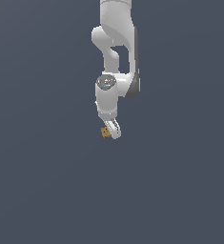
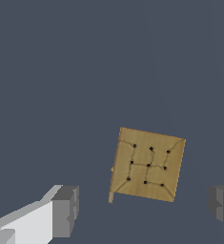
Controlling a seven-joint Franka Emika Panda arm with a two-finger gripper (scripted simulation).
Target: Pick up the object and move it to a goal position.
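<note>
Wrist view first: tan-brown square boxy block point(image 2: 147, 165) with dark dots and thin lines on its face, tilted a bit, sitting between the two grey finger pads point(image 2: 66, 211) of the white robot gripper point(image 2: 144, 207). Jaws spread wide, clear gaps on both sides, nothing clamped. Over in the exterior view: same tiny block point(image 1: 105, 133) right beside the fingertips point(image 1: 115, 133), on the exterior view's left of them, with the white arm point(image 1: 114, 57) hanging straight down over a flat dark grey-blue surface point(image 1: 46, 190). Can't tell there whether block and finger touch.
</note>
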